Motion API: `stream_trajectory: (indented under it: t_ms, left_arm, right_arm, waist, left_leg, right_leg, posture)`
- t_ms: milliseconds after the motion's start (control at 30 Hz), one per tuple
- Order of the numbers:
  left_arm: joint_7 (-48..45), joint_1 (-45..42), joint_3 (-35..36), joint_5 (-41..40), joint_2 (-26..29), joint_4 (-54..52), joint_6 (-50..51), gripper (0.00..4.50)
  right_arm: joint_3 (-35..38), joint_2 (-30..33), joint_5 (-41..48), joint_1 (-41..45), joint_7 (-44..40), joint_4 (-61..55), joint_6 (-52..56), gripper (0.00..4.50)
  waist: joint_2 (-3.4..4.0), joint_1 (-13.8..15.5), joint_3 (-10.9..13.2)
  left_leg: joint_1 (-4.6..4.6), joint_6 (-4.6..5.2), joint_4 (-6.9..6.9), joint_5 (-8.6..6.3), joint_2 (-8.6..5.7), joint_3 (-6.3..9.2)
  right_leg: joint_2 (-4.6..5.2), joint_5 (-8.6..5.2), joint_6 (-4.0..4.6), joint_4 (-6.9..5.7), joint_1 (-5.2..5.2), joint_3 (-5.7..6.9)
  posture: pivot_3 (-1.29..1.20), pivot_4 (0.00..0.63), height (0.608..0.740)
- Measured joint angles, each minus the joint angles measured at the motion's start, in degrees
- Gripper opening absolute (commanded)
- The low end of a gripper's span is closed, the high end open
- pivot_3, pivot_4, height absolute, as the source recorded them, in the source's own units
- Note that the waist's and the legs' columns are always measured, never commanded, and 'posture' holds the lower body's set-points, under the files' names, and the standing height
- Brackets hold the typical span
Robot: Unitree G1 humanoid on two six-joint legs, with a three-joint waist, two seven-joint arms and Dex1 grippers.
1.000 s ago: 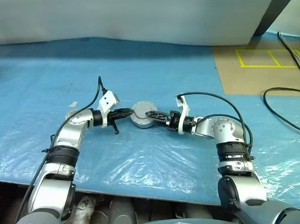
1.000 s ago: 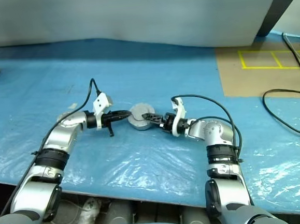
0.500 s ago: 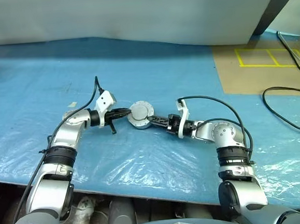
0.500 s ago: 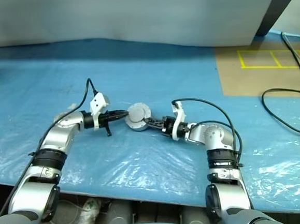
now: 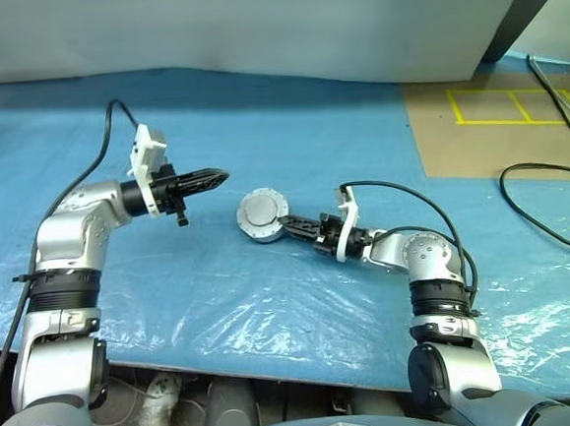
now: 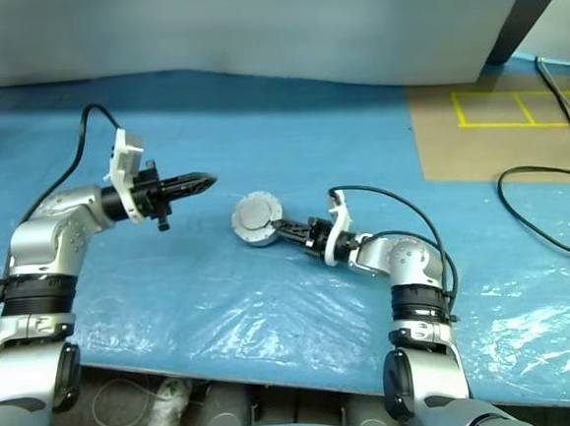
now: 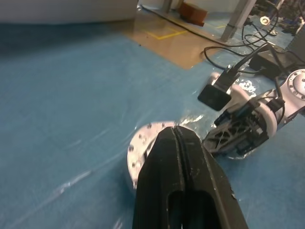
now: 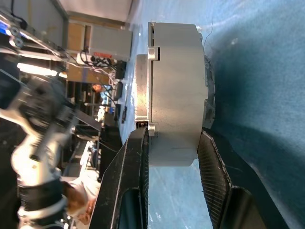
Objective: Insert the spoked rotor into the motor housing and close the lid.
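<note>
Head camera just gives the round silver lid (image 5: 260, 211) face on the motor housing (image 5: 264, 232), sitting on the blue plastic sheet (image 5: 272, 303). Right wrist camera adds the edge-on look: right gripper (image 8: 172, 138) pinching housing and lid between its two fingers. Left gripper (image 5: 219, 177) up in the air well off to the side, fingers pressed together, holding nothing.

A blue plastic sheet (image 5: 272, 303) covers the table across most of the frame; a brown board (image 5: 477, 144) with yellow tape lines (image 5: 514, 111) lies at the upper right; black cables (image 5: 551, 202) loop along the right edge.
</note>
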State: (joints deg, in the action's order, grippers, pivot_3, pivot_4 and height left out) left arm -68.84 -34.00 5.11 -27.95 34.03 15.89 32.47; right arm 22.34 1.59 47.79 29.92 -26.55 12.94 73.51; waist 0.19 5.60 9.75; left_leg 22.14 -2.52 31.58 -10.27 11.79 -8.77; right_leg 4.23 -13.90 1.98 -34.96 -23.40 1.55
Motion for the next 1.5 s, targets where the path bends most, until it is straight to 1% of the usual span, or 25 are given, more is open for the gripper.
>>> stream_trajectory:
  t_ms: [67,167,300,400,467,533,567,667,867,1067,1233,1367,1500]
  left_arm:
    - [1.1,1.51,0.27,-0.53,-0.27,-0.04,1.41,0.0]
    - [4.16,2.84,2.7,-3.04,-2.18,-0.06,4.04,0.58]
    - [7.85,3.16,7.34,-8.72,-4.04,-1.27,9.22,1.92]
    - [9.4,3.82,10.84,-15.47,-5.86,-4.55,14.96,2.93]
    - [10.79,4.14,12.65,-19.43,-6.85,-6.32,18.24,3.65]
    - [12.48,4.83,14.04,-22.12,-7.66,-7.43,20.16,4.26]
    - [13.26,5.16,14.6,-22.99,-8.13,-7.69,20.77,4.49]
    - [15.99,6.74,15.29,-25.57,-8.81,-8.89,22.95,4.49]
    - [20.83,6.41,16.29,-31.35,-10.74,-11.16,27.32,4.49]
    - [22.8,4.65,15.21,-33.13,-14.69,-9.91,28.0,4.49]
    - [24.08,2.5,14.18,-33.61,-18.28,-6.91,27.98,4.49]
    - [26.48,0.96,14.08,-33.59,-22.11,-4.61,27.26,4.49]
    - [28.8,0.48,14.25,-33.59,-23.62,-3.03,26.62,4.49]
  right_arm:
    - [1.92,-0.97,2.78,0.02,1.31,-1.84,1.54,1.14]
    - [5.32,-2.34,9.36,0.63,3.92,-5.5,3.96,1.14]
    - [7.6,-2.78,18.06,2.55,8.93,-9.99,6.21,1.14]
    - [7.91,-2.17,23.45,2.91,12.44,-11.88,6.71,1.14]
    - [7.71,-1.69,25.76,2.91,14.82,-11.9,6.82,1.14]
    - [7.2,-1.06,27.59,2.91,16.67,-11.9,6.65,1.14]
    - [7.05,-0.72,28.34,2.9,17.31,-11.88,6.49,1.14]
    - [5.97,0.41,30.74,2.87,19.37,-11.89,5.43,1.14]
    - [1.95,1.57,34.36,2.17,21.39,-11.89,4.43,1.14]
    - [-0.59,3.0,37.17,1.62,23.15,-11.89,1.91,1.14]
    - [-2.55,4.18,38.7,0.56,24.58,-11.89,0.08,1.14]
    - [-4.09,5.22,40.04,0.28,25.02,-11.89,-1.16,1.14]
    - [-5.48,6.17,40.56,-0.14,25.48,-11.89,-2.35,1.14]
  waist:
    - [0.0,0.06,0.0]
    - [0.01,0.05,0.01]
    - [0.0,-0.03,0.01]
    - [0.0,-0.06,0.01]
    - [0.0,-0.06,0.01]
    - [0.0,-0.1,0.01]
    - [0.0,-0.1,0.01]
    - [0.0,-0.07,0.01]
    - [0.0,-0.03,0.01]
    - [0.0,0.08,0.01]
    - [-0.01,0.04,0.01]
    - [-0.02,0.04,0.02]
    - [-0.02,-0.01,0.02]
  left_leg:
    - [0.03,0.0,0.0,0.0,0.01,0.01]
    - [0.03,0.0,0.01,0.0,0.01,0.02]
    - [0.0,-0.01,0.04,0.0,0.01,0.03]
    - [0.0,-0.02,0.02,-0.01,-0.01,0.02]
    - [0.0,-0.02,0.02,-0.01,-0.01,0.03]
    - [-0.01,-0.02,0.02,-0.01,-0.01,0.03]
    - [-0.01,-0.02,0.02,-0.01,-0.02,0.03]
    - [0.01,-0.02,0.02,-0.01,-0.01,0.05]
    - [0.03,-0.03,0.07,-0.01,-0.04,0.1]
    - [0.05,-0.03,0.27,-0.01,-0.05,0.17]
    - [0.11,-0.03,0.4,-0.01,-0.05,0.2]
    - [0.16,-0.03,0.52,-0.01,-0.06,0.23]
    - [0.16,-0.03,0.57,-0.01,-0.06,0.26]
  right_leg:
    - [0.0,0.0,0.0,-0.01,-0.02,0.03]
    - [0.0,0.0,0.0,-0.02,-0.03,0.03]
    - [0.0,0.0,0.0,-0.05,-0.01,0.01]
    - [0.0,0.0,0.0,-0.02,-0.01,0.0]
    - [0.0,0.0,0.0,-0.02,-0.01,0.0]
    - [0.0,0.01,-0.01,-0.02,-0.01,-0.01]
    - [0.0,0.01,-0.02,-0.02,-0.01,-0.02]
    - [-0.01,0.02,-0.04,-0.03,-0.01,-0.01]
    - [-0.01,0.05,-0.11,-0.03,0.01,0.0]
    - [-0.01,0.12,-0.22,-0.06,0.08,-0.01]
    - [-0.01,0.16,-0.28,-0.09,0.1,-0.01]
    - [-0.01,0.17,-0.3,-0.13,0.1,-0.02]
    - [-0.01,0.18,-0.32,-0.19,0.1,-0.02]
  posture:
    - [0.0,0.15,0.74]
    - [0.0,0.15,0.74]
    - [0.0,0.15,0.74]
    - [0.0,0.15,0.74]
    - [0.0,0.15,0.74]
    - [0.0,0.15,0.74]
    - [0.0,0.15,0.74]
    - [0.0,0.15,0.74]
    - [0.0,0.15,0.74]
    - [0.0,0.15,0.74]
    - [0.0,0.15,0.74]
    - [0.0,0.15,0.74]
    - [0.0,0.15,0.74]
